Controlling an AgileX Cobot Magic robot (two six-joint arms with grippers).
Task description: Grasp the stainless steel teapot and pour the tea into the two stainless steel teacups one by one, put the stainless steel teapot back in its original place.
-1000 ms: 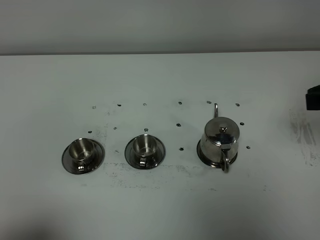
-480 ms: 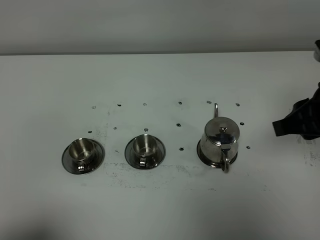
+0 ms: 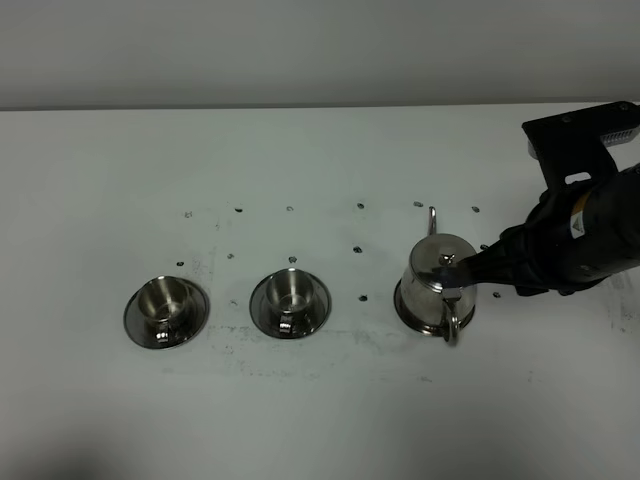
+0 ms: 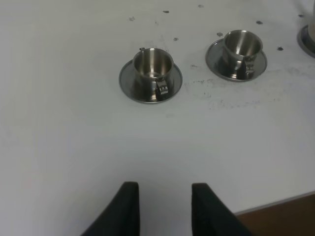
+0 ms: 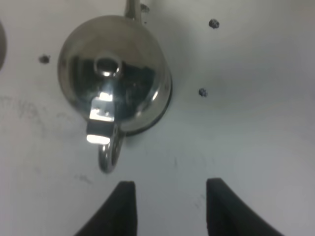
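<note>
Pot (image 3: 438, 285) stands upright on the pot saucer (image 3: 402, 306), right part of the table (image 3: 320, 410). Lid is on, spout (image 3: 432, 217) points to the far edge, ring handle (image 3: 452, 328) to the near edge.

R claw (image 3: 468, 270) comes in from the right. In the high view its tips overlap the pot's upper right side, next to the lid knob (image 3: 447, 259). In the wrist view the R claw (image 5: 167, 206) is part open: 2 fingers (image 5: 123, 211) apart w/ only bare table between, gripping nothing. Pot (image 5: 113, 73) lies ahead of the tips, and the handle (image 5: 107, 157) is just beyond 1 finger, not between the 2. Whether the claw touches the pot I can't tell from the high view (the wrist view shows a gap). Pot saucer (image 5: 169, 101) shows as a dark rim under the pot.

2 cups sit upright in a row w/ the pot, each on 1 of the cup saucers (image 3: 130, 318). Left cup (image 3: 165, 298) and mid cup (image 3: 290, 290) are well apart, small handles toward the near edge. Both are empty.

L claw (image 4: 161, 209) hangs over the table near its front edge, short of the cups. Its fingers (image 4: 129, 211) are parted w/ bare table in the gap, gripping nothing. From there the left cup (image 4: 153, 64) is nearer and the mid cup (image 4: 241, 45) farther.
</note>
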